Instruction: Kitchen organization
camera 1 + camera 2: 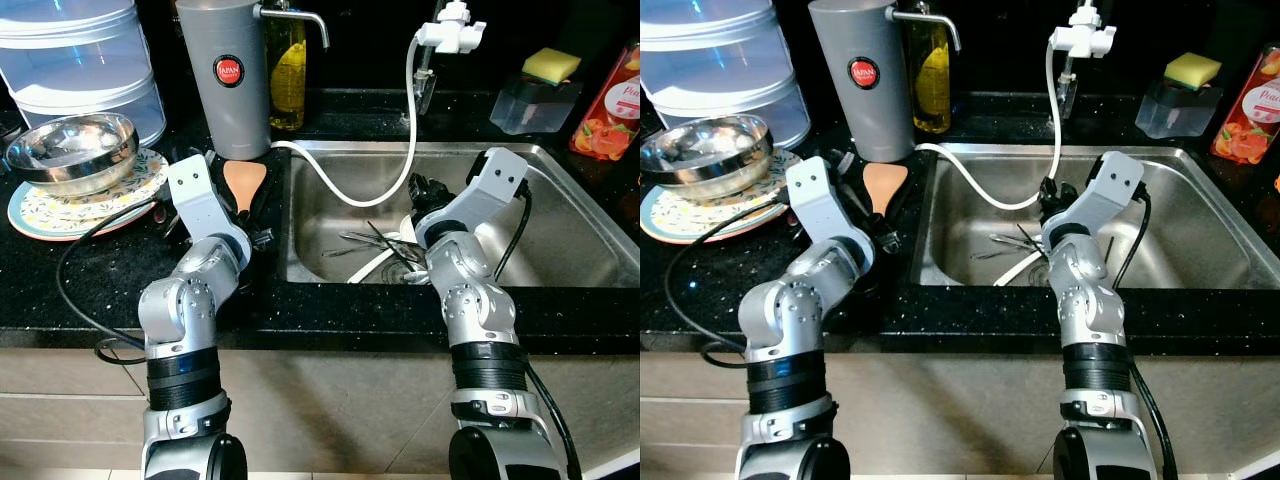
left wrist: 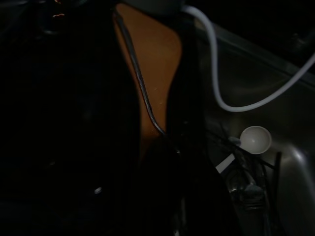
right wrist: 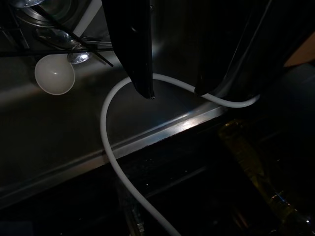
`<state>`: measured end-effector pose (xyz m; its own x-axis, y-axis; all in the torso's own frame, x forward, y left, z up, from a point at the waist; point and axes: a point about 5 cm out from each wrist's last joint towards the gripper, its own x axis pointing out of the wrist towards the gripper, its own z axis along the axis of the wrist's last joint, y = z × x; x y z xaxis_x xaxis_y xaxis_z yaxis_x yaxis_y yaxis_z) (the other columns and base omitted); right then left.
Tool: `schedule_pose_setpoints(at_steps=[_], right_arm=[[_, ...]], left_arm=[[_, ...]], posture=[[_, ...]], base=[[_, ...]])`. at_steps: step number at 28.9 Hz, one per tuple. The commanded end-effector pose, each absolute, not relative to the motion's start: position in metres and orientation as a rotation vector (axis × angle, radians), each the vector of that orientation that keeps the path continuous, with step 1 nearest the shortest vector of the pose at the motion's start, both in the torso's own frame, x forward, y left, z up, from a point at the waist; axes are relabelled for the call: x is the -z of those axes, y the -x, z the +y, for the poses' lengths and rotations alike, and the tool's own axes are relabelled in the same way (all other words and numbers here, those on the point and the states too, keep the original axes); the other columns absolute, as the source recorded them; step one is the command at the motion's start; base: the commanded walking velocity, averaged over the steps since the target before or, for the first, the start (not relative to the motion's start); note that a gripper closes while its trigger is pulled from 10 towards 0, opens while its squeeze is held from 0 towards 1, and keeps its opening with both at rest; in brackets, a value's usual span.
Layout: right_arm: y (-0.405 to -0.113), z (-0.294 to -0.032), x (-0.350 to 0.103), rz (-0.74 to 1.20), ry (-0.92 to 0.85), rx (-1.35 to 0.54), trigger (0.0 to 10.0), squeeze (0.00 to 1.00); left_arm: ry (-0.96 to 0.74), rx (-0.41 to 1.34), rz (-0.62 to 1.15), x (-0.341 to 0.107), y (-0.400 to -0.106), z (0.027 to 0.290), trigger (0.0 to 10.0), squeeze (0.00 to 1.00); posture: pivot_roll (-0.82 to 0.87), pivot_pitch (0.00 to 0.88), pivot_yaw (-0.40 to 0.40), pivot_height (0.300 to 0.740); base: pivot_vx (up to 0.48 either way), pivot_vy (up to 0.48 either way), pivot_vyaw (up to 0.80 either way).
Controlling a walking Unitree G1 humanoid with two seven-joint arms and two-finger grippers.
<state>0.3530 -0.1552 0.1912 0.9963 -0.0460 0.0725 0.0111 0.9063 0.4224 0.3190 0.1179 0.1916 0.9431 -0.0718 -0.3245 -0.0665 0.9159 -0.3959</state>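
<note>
Two silver arms, one steel sink (image 1: 560, 190) at centre right, one black counter (image 1: 90, 280) across the lower left. On the counter, upper left: one steel bowl (image 1: 70, 150) sitting on two stacked plates (image 1: 45, 215), one clear stacked container (image 1: 80, 60) behind them, one grey canister (image 1: 225, 75) with a red badge, one bottle of yellow liquid (image 1: 288, 80) just beside it. Upper right: one clear dispenser (image 1: 530, 100) with a yellow sponge (image 1: 552, 64) on top, one red bottle (image 1: 610, 105). One white hose (image 1: 410, 110) loops from the tap fitting down into the sink and back to the canister. In the sink bottom: a tangle of metal utensils (image 1: 375, 245), count unclear, plus one white spoon (image 3: 54, 73). One wooden spatula (image 1: 243, 182) lies on the counter left of the sink. Left gripper (image 2: 170, 142) is over the spatula at frame centre left; its view is very dark, cannot tell if the fingers are apart or what they touch. Right gripper (image 3: 174, 91) hangs above the sink, fingers apart, holding nothing, tips just by the hose. The right wrist view shows the white spoon's bowl clearly, and the left wrist view shows it too; the head views only show a pale streak there.
</note>
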Motion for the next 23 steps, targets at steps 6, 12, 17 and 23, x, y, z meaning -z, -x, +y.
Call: schedule_pose_setpoints(at_steps=[6, 12, 17, 23], right_arm=[[-0.353, -0.157, -0.188, -0.071, -0.444, 0.044, 10.0, 0.0], [-0.354, -0.157, -0.188, -0.071, -0.444, 0.044, 10.0, 0.0], [-0.353, -0.153, -0.197, -0.108, -0.461, 0.002, 10.0, 0.0], [-0.346, -0.131, -0.22, -0.182, -0.57, -0.212, 10.0, 0.0]], left_arm=[[0.267, -0.066, 0.396, -0.175, -0.325, 0.113, 0.0, 0.0], [0.14, -0.033, 0.238, -0.195, -0.327, 0.111, 10.0, 0.0], [-0.202, 0.068, -0.002, -0.219, -0.324, 0.101, 10.0, 0.0], [-0.392, 0.162, -0.087, -0.22, -0.32, 0.097, 10.0, 0.0]], posture=[[0.15, 0.0, -0.032, 0.74], [0.15, 0.0, -0.032, 0.74], [0.15, 0.0, -0.033, 0.74], [0.15, 0.0, -0.03, 0.74]], base=[[0.0, 0.0, 0.0], [0.0, 0.0, 0.0], [0.0, 0.0, 0.0], [0.0, 0.0, 0.0]])
